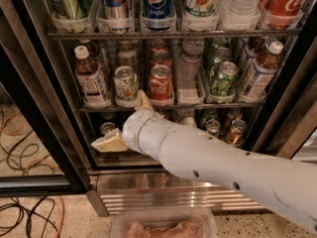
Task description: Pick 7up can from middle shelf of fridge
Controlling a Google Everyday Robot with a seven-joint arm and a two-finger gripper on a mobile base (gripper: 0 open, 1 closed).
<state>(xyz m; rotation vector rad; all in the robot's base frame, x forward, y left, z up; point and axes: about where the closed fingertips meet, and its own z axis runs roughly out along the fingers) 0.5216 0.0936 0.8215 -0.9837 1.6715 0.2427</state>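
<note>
The 7up can [126, 85], whitish-silver with green lettering, stands at the front of a lane on the middle shelf [213, 104] of the fridge [30, 86]. It is between a brown-tea bottle [90, 83] and a red Coca-Cola can [160, 83]. My gripper [125, 123] is just below and in front of the shelf, open and empty. One beige finger [143, 101] points up beside the can's base, the other finger [106, 143] points left. The white arm [223, 165] hides part of the lower shelf.
Green cans [224, 78] and more bottles [259, 73] fill the right lanes. Tall Pepsi and other cans [157, 1] stand on the rack above. Cans [235, 130] sit on the lower shelf. A ribbed steel base [163, 197], floor cables [25, 217] and a plastic tray [163, 227] lie below.
</note>
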